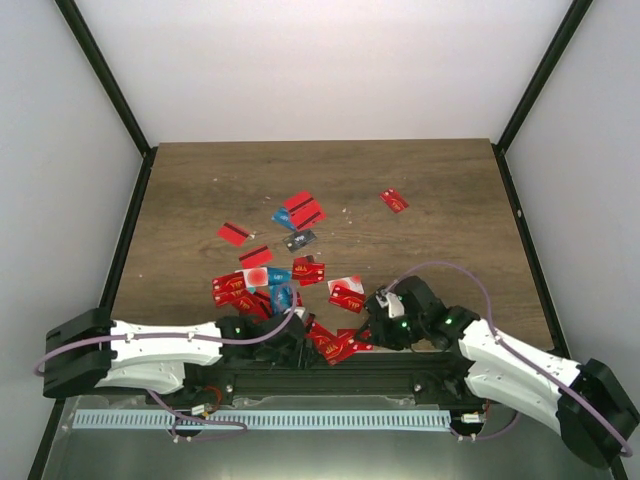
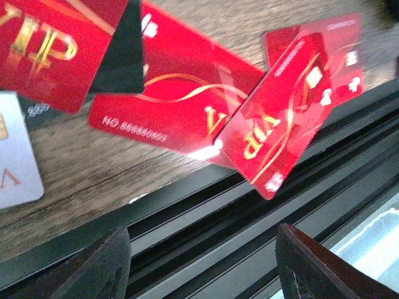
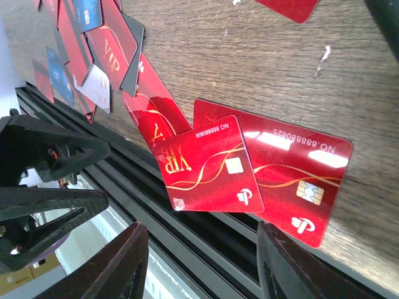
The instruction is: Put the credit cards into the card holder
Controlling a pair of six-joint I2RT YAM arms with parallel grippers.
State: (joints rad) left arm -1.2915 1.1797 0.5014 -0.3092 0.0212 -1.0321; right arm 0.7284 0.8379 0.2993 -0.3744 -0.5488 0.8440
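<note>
Many credit cards (image 1: 270, 280), mostly red and a few blue, lie scattered over the wooden table. Red VIP credit cards (image 1: 335, 345) stick out over the front edge. My left gripper (image 1: 293, 335) (image 2: 202, 233) is open over the rail, just short of a tilted VIP card (image 2: 280, 118). My right gripper (image 1: 372, 322) (image 3: 201, 230) is open with nothing between its fingers, just below an overhanging VIP card (image 3: 209, 165) and a chip card (image 3: 293, 168). A black flat piece (image 2: 121, 56) lies under a card, and a dark one (image 1: 300, 240) farther back. I cannot tell which of them is the card holder.
A black grooved rail (image 1: 330, 375) (image 2: 206, 212) runs along the table's front edge, with a ribbed metal strip (image 1: 260, 420) below it. Black frame posts (image 1: 130, 250) border the sides. A lone red card (image 1: 394, 200) lies at the back right. My left arm's fingers (image 3: 50, 187) show at the left of the right wrist view.
</note>
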